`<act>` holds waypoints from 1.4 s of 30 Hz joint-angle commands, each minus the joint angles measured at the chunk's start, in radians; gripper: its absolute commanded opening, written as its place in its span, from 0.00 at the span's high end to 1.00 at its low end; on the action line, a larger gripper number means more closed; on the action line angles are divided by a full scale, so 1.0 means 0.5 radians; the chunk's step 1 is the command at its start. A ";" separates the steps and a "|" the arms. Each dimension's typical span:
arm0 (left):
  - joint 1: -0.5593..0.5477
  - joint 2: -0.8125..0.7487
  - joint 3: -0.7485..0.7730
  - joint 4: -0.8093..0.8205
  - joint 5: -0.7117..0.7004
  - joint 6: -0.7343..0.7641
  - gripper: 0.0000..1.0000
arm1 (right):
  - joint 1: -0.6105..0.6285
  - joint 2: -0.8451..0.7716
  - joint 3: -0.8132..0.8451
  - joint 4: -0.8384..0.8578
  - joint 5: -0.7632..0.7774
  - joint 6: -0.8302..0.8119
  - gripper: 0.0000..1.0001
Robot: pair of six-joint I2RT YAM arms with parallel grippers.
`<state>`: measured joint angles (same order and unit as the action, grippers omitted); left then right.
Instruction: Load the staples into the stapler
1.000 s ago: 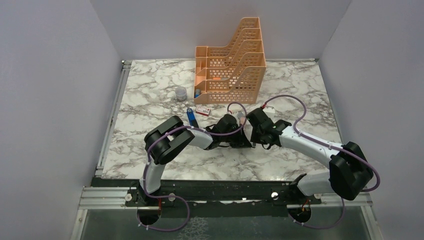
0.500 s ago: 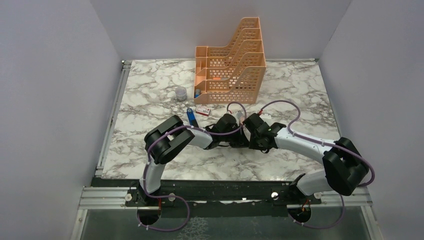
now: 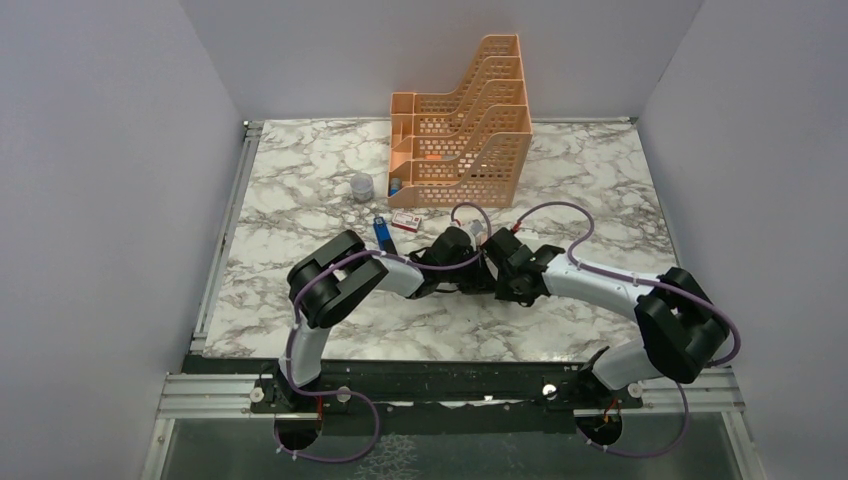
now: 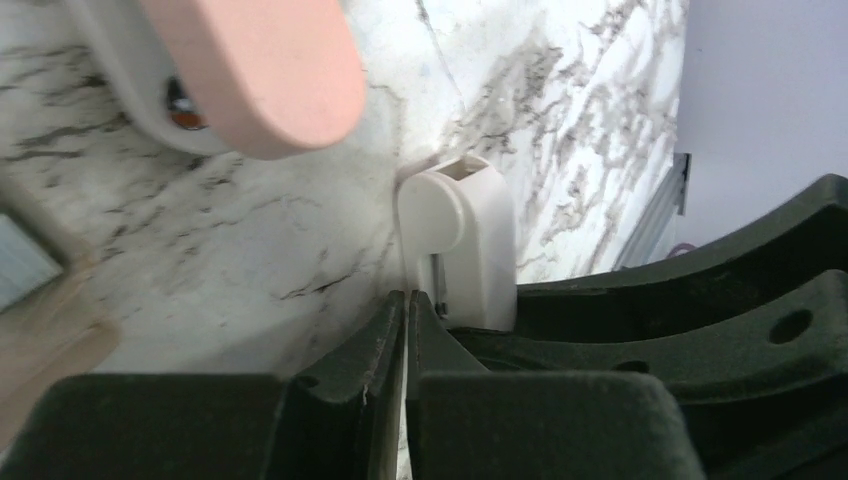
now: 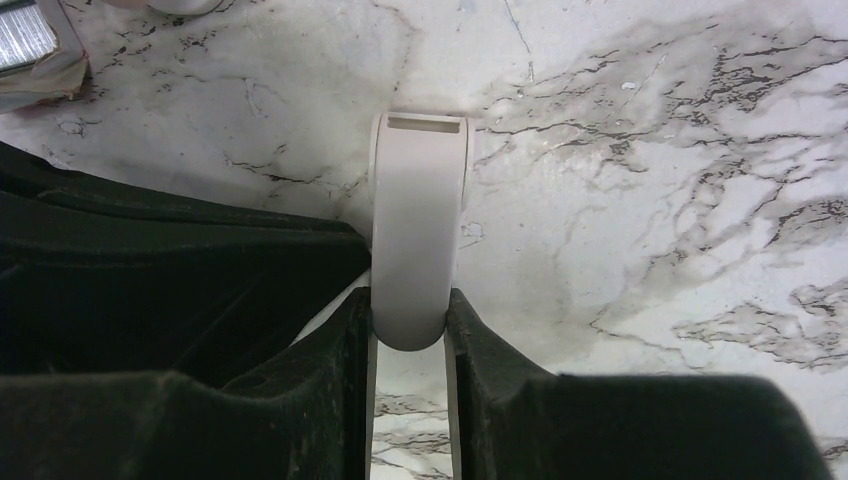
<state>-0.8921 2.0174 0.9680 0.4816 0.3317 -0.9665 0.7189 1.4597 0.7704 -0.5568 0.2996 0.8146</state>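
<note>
The blue stapler (image 3: 381, 232) lies on the marble table left of both grippers, and the red-and-white staples box (image 3: 405, 221) sits beside it. A corner of the staples tray (image 5: 28, 42), with silvery strips, shows at the top left of the right wrist view. My right gripper (image 5: 411, 312) is shut on a white oblong piece (image 5: 420, 220) that points away over the table. My left gripper (image 4: 405, 302) is shut just beside that white piece (image 4: 462, 245), and I see nothing between its fingers. A blurred pink block (image 4: 262, 70) lies on the table at the top left of the left wrist view.
An orange tiered file organizer (image 3: 465, 120) stands at the back centre. A small clear cup (image 3: 361, 186) sits to its left. Both arms meet near the table's middle, with cables looping above them.
My right arm has come down a little, keeping its gripper and the white piece up against the left gripper. The left arm has barely moved.
</note>
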 commanded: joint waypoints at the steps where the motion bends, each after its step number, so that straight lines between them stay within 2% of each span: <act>1: -0.008 -0.051 -0.083 -0.197 -0.151 0.118 0.89 | -0.001 0.008 -0.019 -0.005 0.093 0.091 0.67; 7: -0.006 -0.145 -0.068 -0.350 -0.250 0.189 0.80 | -0.002 -0.196 0.005 -0.090 0.234 0.144 0.41; 12: -0.009 -0.280 -0.054 -0.562 -0.379 0.254 0.72 | -0.002 -0.453 0.014 -0.158 0.294 0.144 0.33; 15: -0.008 -0.425 -0.058 -0.726 -0.530 0.314 0.65 | -0.002 -0.649 0.031 -0.200 0.353 0.096 0.29; 19: -0.008 -0.720 0.004 -0.947 -0.631 0.534 0.46 | 0.001 -0.869 0.107 -0.267 0.454 -0.060 0.19; 21: -0.009 -0.885 0.063 -1.141 -0.756 0.664 0.34 | 0.001 -0.961 0.190 -0.380 0.505 -0.100 0.02; 24: -0.008 -1.144 0.144 -1.425 -1.017 0.819 0.21 | -0.002 -1.128 0.310 -0.485 0.583 -0.170 0.00; 25: -0.008 -1.234 0.171 -1.516 -1.108 0.866 0.05 | 0.000 -1.184 0.351 -0.512 0.615 -0.186 0.00; 26: -0.008 -1.318 0.198 -1.622 -1.211 0.893 0.02 | -0.002 -1.236 0.391 -0.550 0.648 -0.190 0.00; 32: -0.009 -1.924 0.270 -2.024 -1.811 0.977 0.01 | -0.001 -1.552 0.524 -0.577 0.905 -0.356 0.00; 37: -0.008 -2.340 0.359 -2.232 -2.099 1.053 0.01 | -0.002 -1.675 0.633 -0.557 1.133 -0.511 0.00; 42: -0.009 -2.583 0.477 -2.453 -2.313 1.096 0.01 | -0.002 -1.710 0.712 -0.573 1.203 -0.571 0.00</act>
<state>-0.8940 0.7979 1.1580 -0.5934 -0.6571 -0.4664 0.7189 0.6170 1.0950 -0.8131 0.8101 0.5808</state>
